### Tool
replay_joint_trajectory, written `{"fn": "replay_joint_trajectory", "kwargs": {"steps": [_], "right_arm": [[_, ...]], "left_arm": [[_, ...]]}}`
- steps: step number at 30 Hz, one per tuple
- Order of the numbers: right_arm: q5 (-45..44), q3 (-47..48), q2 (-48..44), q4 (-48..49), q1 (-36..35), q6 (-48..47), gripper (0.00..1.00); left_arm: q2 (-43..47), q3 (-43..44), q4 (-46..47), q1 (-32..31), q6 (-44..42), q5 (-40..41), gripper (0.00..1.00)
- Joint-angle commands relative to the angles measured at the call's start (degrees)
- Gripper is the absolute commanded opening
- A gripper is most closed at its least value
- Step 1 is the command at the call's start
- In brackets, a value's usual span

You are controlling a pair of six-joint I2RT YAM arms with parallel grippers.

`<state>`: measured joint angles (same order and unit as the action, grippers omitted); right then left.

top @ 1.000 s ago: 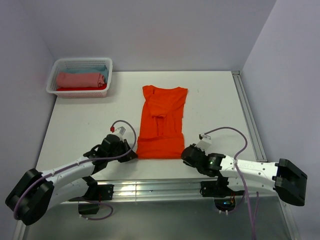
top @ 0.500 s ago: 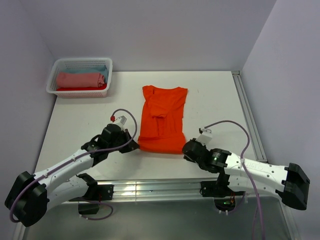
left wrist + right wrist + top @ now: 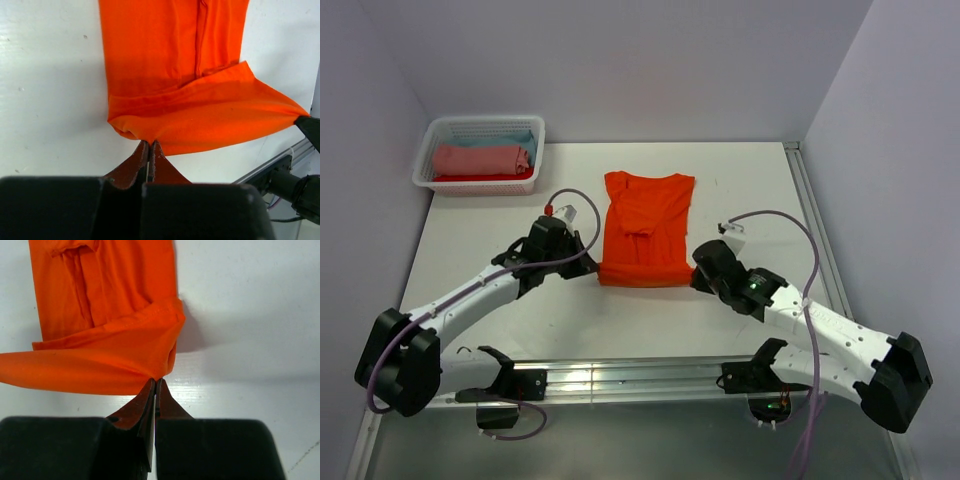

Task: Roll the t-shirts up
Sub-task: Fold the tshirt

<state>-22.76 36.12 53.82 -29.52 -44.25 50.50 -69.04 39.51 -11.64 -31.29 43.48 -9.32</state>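
- The orange t-shirt [image 3: 645, 230] lies in the middle of the table [image 3: 750, 190], neck toward the top of the overhead frame; its lower edge now sits higher in the frame than a second ago, turned up over the body of the shirt
- The left gripper [image 3: 149, 145] has its jaws pressed together, pinching the shirt's lower left corner; in the overhead view it [image 3: 590, 266] has moved up a little to about mid-frame
- The right gripper [image 3: 156, 382] is likewise clamped tight on the lower right corner; overhead it [image 3: 695, 272] has risen level with the left one, its arm stretched further out
- Between the two pinches the cloth hangs as a taut raised band across the shirt
- The basket [image 3: 536, 152] in the upper left has not moved; a salmon-pink roll [image 3: 480, 158] lies in it, with light blue cloth [image 3: 520, 138] behind it and red cloth [image 3: 480, 178] under it
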Motion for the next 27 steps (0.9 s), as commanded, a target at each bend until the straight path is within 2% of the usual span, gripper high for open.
{"fn": "replay_joint_trajectory", "kwargs": {"steps": [1,14,27], "right_arm": [[1.05,4.3,2.51,0.68,2.93,-6.46,0.0],[8.96,12.66,14.81,4.56,12.08,-14.9,0.0],[12.39,19.51,26.41,8.25,18.41,-18.51,0.0]], "left_arm": [[-2.41,4.17,0.48,2.02,-2.61,-0.52,0.0],[-16.39,18.49,-1.1,6.85,-5.6,-3.16,0.0],[-25.17,25.18,0.04,9.4,-4.9,-3.77,0.0]]}}
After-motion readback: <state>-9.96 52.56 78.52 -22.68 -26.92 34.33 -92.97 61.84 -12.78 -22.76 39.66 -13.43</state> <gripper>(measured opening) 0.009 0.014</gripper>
